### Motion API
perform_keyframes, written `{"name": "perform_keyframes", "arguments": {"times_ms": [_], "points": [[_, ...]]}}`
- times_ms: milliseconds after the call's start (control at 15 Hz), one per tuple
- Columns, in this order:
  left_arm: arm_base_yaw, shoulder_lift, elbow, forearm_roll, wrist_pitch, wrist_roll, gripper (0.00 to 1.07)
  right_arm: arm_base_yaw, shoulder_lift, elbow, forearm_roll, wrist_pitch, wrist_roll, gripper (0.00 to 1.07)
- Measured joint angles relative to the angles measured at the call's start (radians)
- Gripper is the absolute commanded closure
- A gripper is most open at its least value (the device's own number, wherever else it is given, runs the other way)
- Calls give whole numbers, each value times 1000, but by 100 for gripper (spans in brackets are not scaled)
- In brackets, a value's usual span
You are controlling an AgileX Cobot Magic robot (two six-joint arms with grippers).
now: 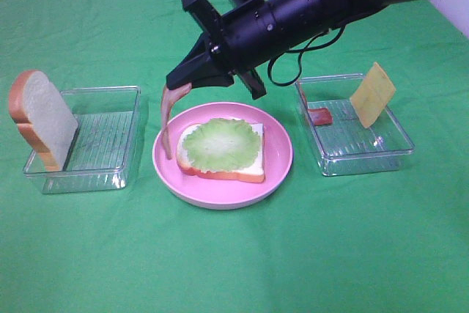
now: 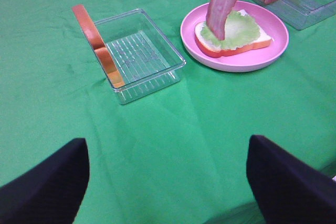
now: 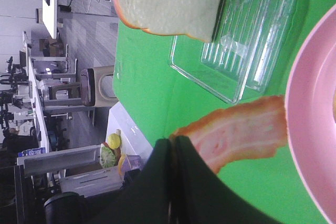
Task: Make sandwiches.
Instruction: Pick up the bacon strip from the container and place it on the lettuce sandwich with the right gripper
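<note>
Pink bacon strip hangs upright, tip down at the pink plate rim | right end effector clamped on its top | lettuce-topped bread flat on plate | left end effector spread wide

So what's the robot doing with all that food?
It's making a toy sandwich. The right gripper is shut on a floppy bacon strip, which dangles by the edge of the pink plate. On the plate lies a bread slice topped with lettuce. A second bread slice leans on the left tray. The right tray holds a cheese square and another bacon piece. The left gripper is open and holds nothing.
</note>
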Motion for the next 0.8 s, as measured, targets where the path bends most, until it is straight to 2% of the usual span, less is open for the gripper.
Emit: {"name": "perform_keyframes", "arguments": {"times_ms": [133, 333, 600, 800], "points": [[0, 0, 0, 0, 0, 0, 29, 21, 38, 0, 74, -27, -59, 107], [0, 0, 0, 0, 0, 0, 29, 10, 45, 0, 88, -80, -85, 107], [0, 0, 0, 0, 0, 0, 29, -73, 45, 0, -84, -91, 17, 107], [0, 0, 0, 0, 0, 0, 29, -84, 45, 0, -235, -93, 103, 107]]}}
